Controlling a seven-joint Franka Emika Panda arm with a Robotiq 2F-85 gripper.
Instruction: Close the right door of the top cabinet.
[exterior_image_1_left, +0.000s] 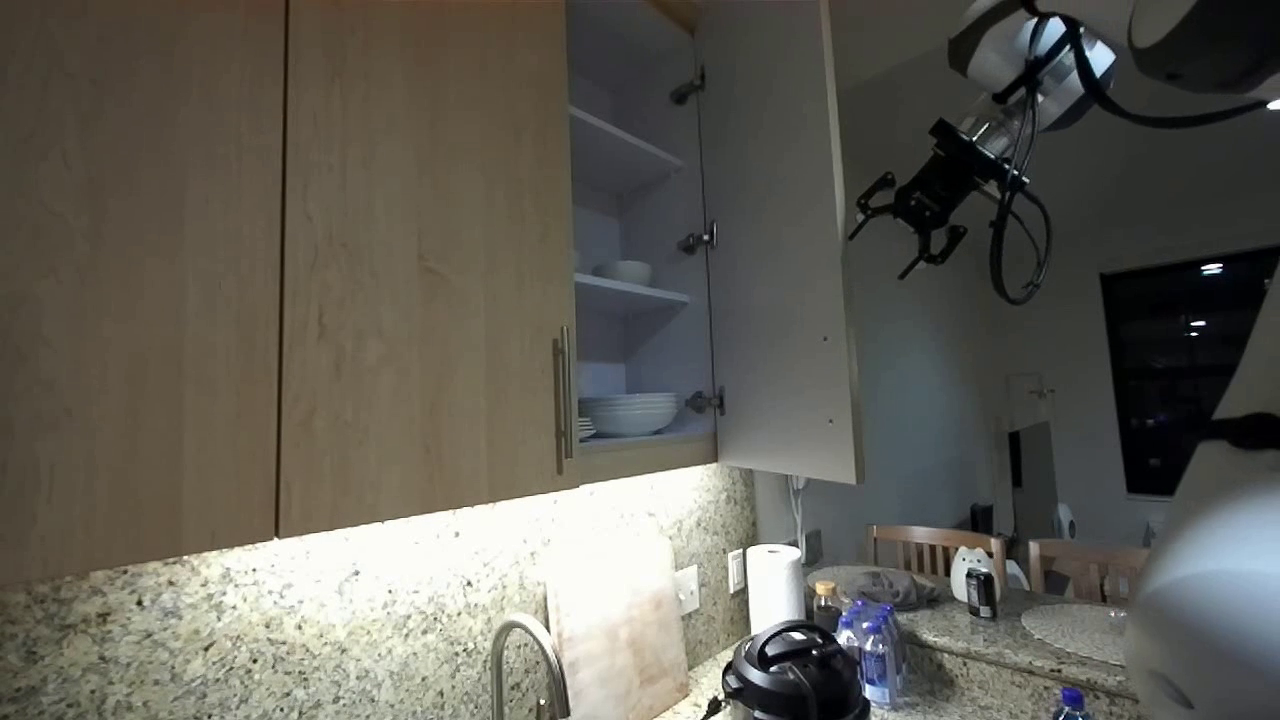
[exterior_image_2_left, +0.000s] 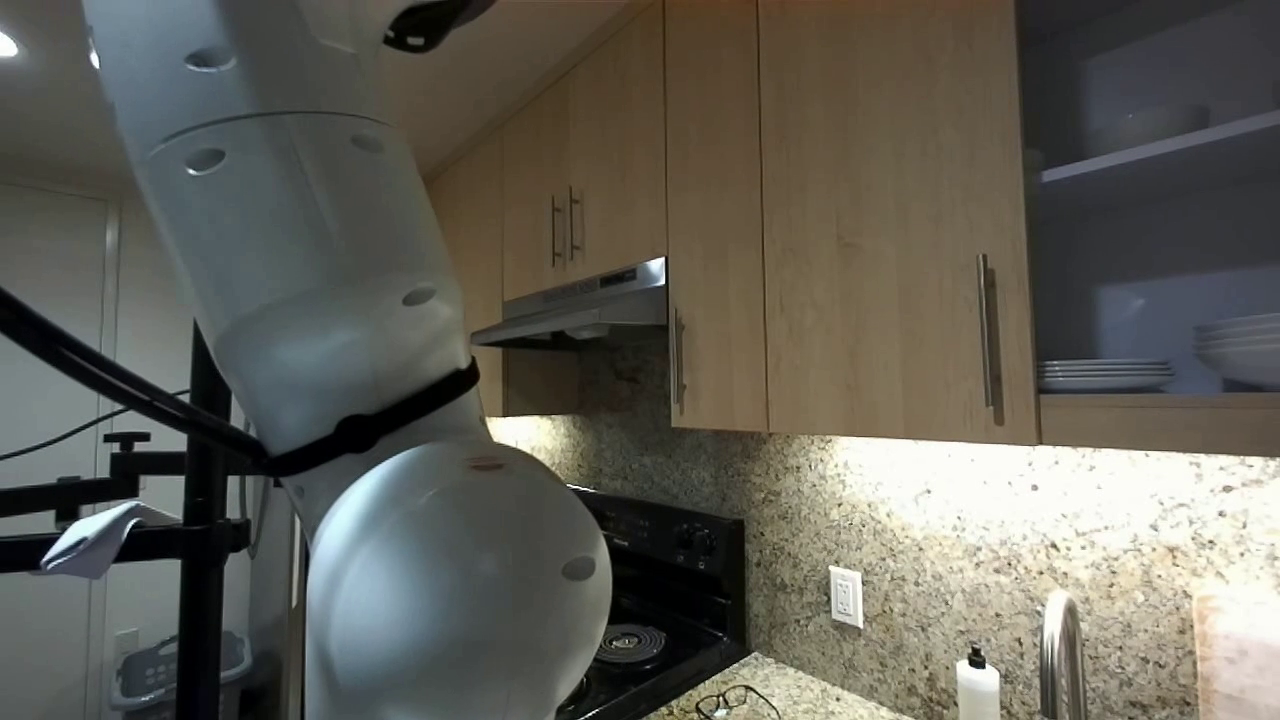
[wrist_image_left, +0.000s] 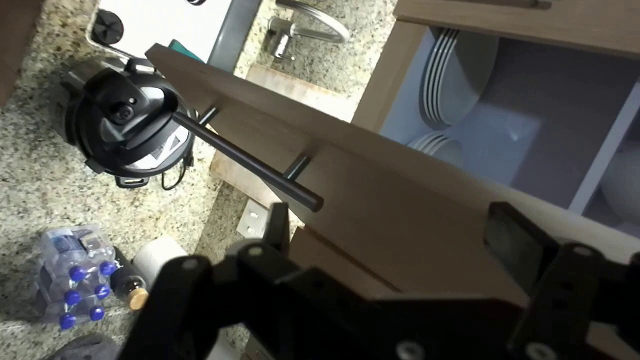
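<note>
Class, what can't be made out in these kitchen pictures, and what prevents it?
Top of the open door: cut off by the upper edge in an exterior view.
Most space behind the closed door: covered by it in both exterior views.
Part of the stove: behind the robot's arm in an exterior view.
Print on the can: too small in an exterior view.

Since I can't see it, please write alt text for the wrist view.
The open right door, with its bar handle, crosses the view beyond spread black fingers. White dishes sit in the top cabinet, a cooker on the counter.
</note>
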